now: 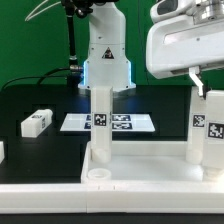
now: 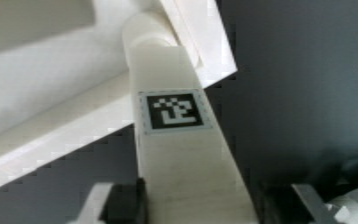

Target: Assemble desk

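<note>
At near edge of black desk [image 1: 30,100], large white plastic rectangular tabletop [image 1: 140,170] with raised rim, lying flat. Round socket [image 1: 98,178] visible at its front rim. Upright at tabletop, three white square plastic legs with black-and-white tags: left leg [image 1: 101,125] toward exterior view's left, two right legs [image 1: 211,135] at exterior view's right, directly below glossy white robot arm [image 1: 185,40]. Farther back on desk, fourth white tagged leg [image 1: 37,122] on its side at exterior view's left, well apart from tabletop. Near it, flat white marker board [image 1: 108,123], partly hidden behind left leg. Wrist view: one right leg lengthwise between fingers [image 2: 126,203], black-and-white tag [image 2: 172,110] facing camera, far end meeting tabletop corner. Fingers partly closed, clamping leg.
</note>
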Motion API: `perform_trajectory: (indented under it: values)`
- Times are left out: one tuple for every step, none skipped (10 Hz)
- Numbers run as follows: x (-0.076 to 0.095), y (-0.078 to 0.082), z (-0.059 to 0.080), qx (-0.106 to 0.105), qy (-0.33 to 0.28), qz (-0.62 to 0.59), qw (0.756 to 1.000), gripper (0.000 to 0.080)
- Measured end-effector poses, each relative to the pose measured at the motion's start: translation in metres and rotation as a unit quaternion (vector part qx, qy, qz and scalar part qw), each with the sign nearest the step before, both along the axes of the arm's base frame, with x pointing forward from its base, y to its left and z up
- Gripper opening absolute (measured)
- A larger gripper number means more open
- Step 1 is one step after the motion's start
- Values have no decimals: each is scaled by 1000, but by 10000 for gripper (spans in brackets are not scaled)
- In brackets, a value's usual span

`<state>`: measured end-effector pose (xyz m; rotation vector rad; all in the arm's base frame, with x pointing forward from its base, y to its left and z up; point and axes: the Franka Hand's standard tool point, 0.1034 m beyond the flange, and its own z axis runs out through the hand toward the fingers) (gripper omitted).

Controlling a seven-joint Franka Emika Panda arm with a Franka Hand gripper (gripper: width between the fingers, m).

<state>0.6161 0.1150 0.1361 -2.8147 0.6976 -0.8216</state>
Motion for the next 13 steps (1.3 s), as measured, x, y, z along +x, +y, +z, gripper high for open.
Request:
perform_trajectory:
  values:
    - [0,0,0,-2,0,3,1000,291]
    - [0,0,0,-3,0,4,1000,291]
    - [0,0,-2,-4,0,5,1000,291]
    - [2,-1,-2,-6,-12,5,1000,291]
    - [5,-3,-1,-7,-23,3,1000,291]
    - [7,-4,-1,-6,-27,-3,1000,291]
    - [8,-7,0,-5,-29,-6,1000,291]
    - [9,-8,0,-6,-29,-6,1000,291]
    - [9,-8,0,-7,-29,-5,1000,291]
    - [8,-6,0,-4,-29,-10,1000,291]
    - [8,-7,0,-2,-30,-14,999,291]
    - [8,-7,0,-4,-30,-12,999,291]
    - [8,-7,0,-5,-30,-10,999,291]
